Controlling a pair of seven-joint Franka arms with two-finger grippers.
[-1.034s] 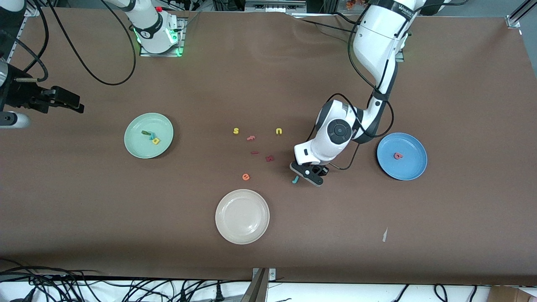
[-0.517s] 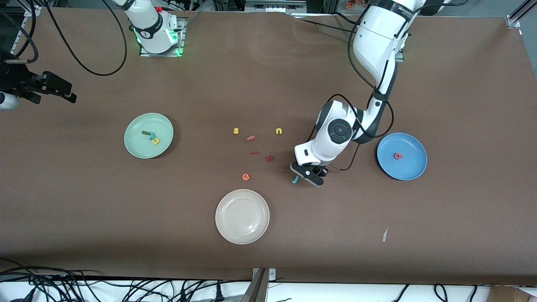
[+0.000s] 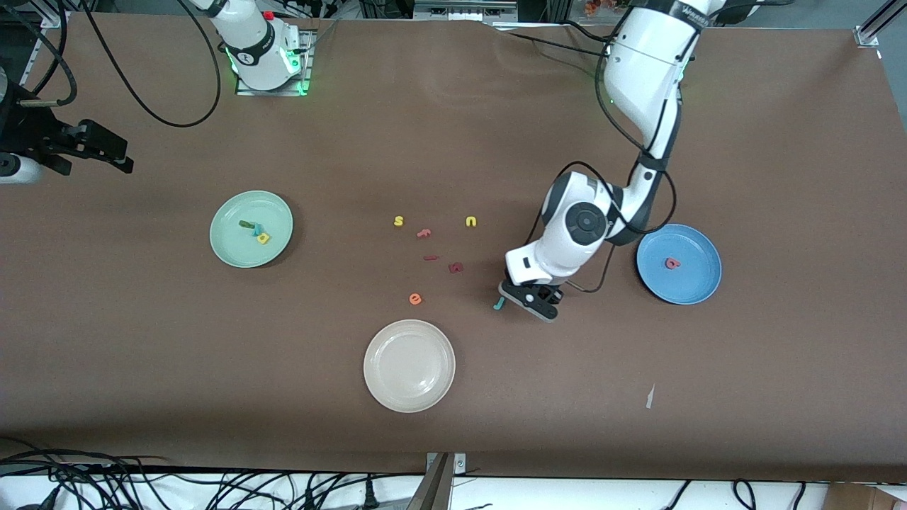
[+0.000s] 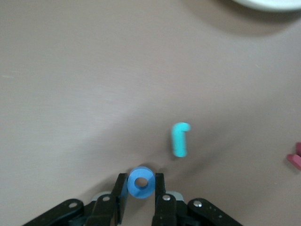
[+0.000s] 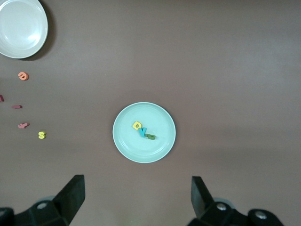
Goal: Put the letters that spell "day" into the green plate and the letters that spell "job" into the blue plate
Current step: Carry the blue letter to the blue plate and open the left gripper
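Blue foam "o" (image 4: 141, 183) pinched across ring by left gripper (image 4: 141, 188); light, squashy. Teal "j" (image 4: 180, 139) lay at its one o'clock. Right gripper (image 5: 136, 193) waited, jaws wide.

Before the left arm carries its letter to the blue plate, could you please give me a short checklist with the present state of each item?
1. Left gripper jaws shut on the blue "o": ok.
2. Teal "j" clear of the grip, lying apart on the table: ok.
3. Blue plate has bare room beside the pink-red "b": ok.
4. Green plate holds all of the "d", "a", "y" letters: ok.
5. Right gripper open, waiting off to the side of the green plate: ok.
6. "o" lifted off the table: cannot tell.
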